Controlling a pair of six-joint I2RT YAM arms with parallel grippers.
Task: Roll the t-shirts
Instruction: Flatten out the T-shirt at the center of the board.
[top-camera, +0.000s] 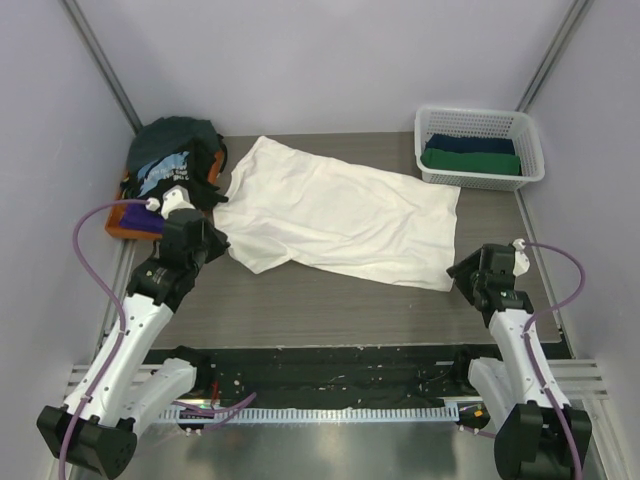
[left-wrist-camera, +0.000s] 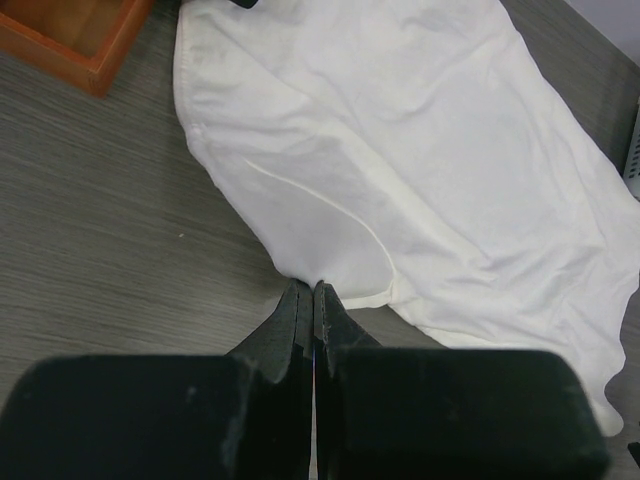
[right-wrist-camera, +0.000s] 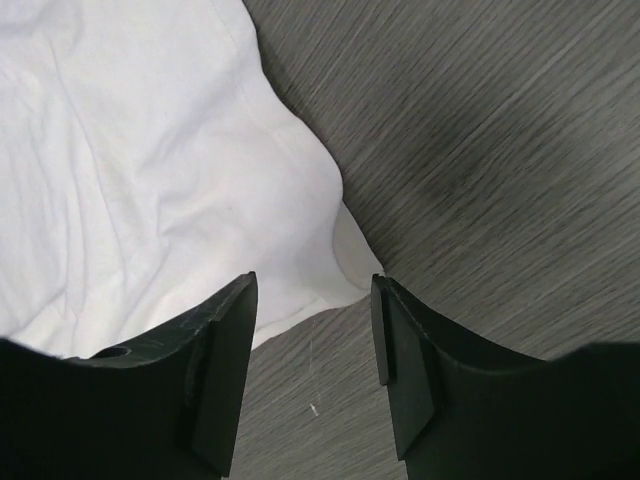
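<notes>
Across the grey counter (top-camera: 330, 310) we see the cream t-shirt (top-camera: 335, 215) spread flat at centre, not yet rolled, left hand (left-wrist-camera: 313, 288) closed together at its sleeve edge, right hand (right-wrist-camera: 314, 285) apart over its hem, more t-shirts (top-camera: 175, 150) piled upper left.

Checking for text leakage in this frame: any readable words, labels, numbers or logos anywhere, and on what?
No text here can be read.
Unreadable: the pale-blue print on the black tee at far left is too small and crumpled.
No print: the cream-white t-shirt shows none on its upper side, in any view.
No label: none shows on the white basket or the folded shirts in it.
</notes>
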